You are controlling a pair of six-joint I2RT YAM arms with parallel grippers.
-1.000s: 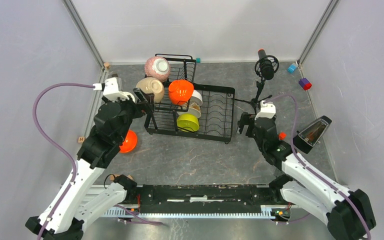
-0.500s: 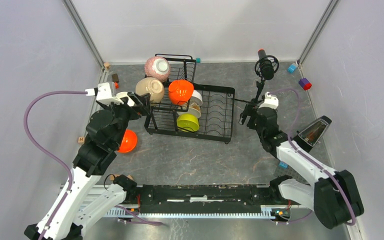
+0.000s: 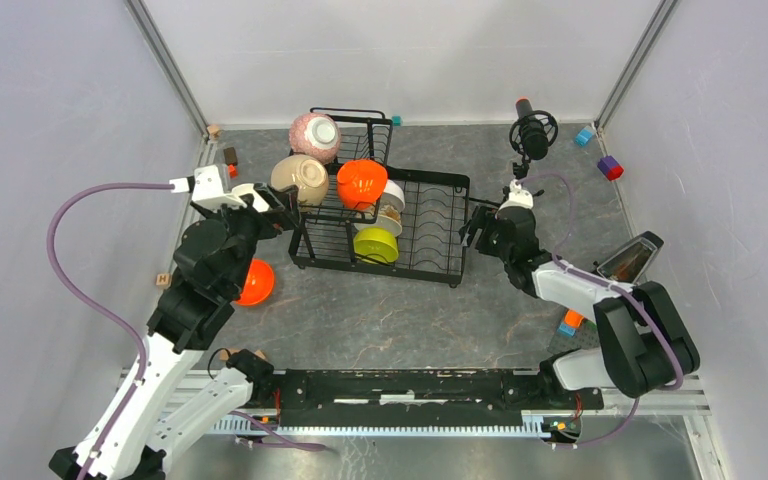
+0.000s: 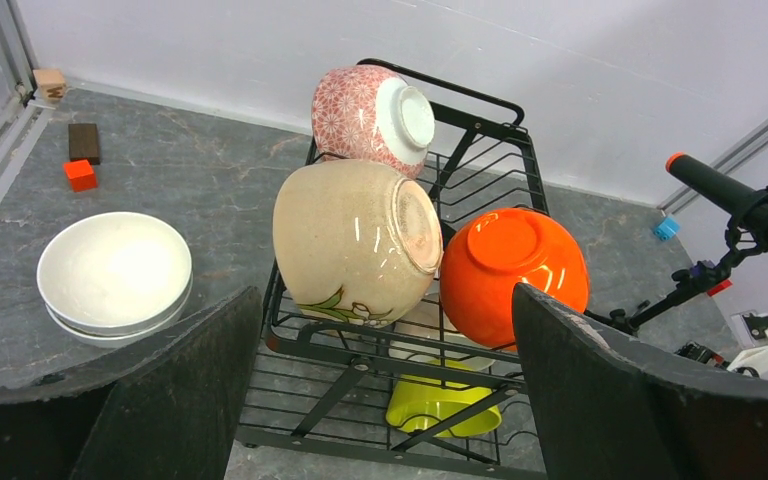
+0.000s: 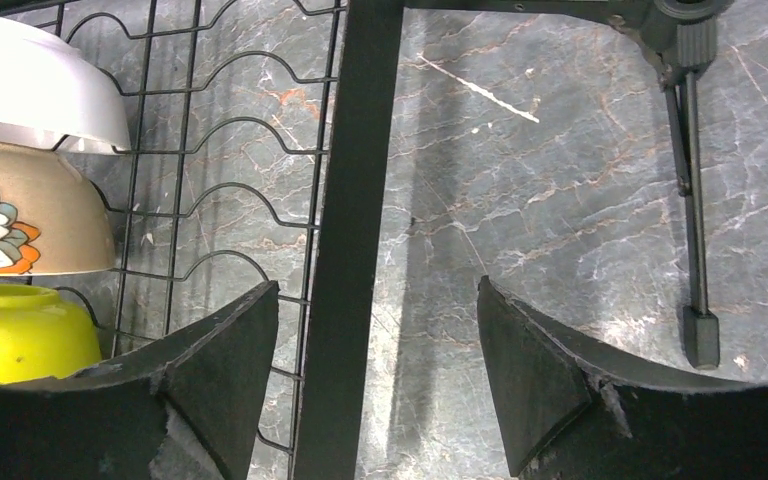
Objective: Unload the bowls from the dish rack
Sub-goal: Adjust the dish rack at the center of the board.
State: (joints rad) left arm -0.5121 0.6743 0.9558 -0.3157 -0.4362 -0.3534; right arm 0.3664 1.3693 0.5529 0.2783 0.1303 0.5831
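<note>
Straddling dish rack [image 5: 355,150] edge w/ my right pincer [image 5: 375,288], jaws apart, nothing gripped; left pincer [image 4: 385,292] fully spread facing beige bowl [image 4: 355,245]. I'd center on its rim b4 clenching.

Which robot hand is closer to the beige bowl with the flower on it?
Left. The left gripper is just beside the beige bowl on the dish rack's upper shelf, open toward it. The right gripper is across the rack, at its right edge.
</note>
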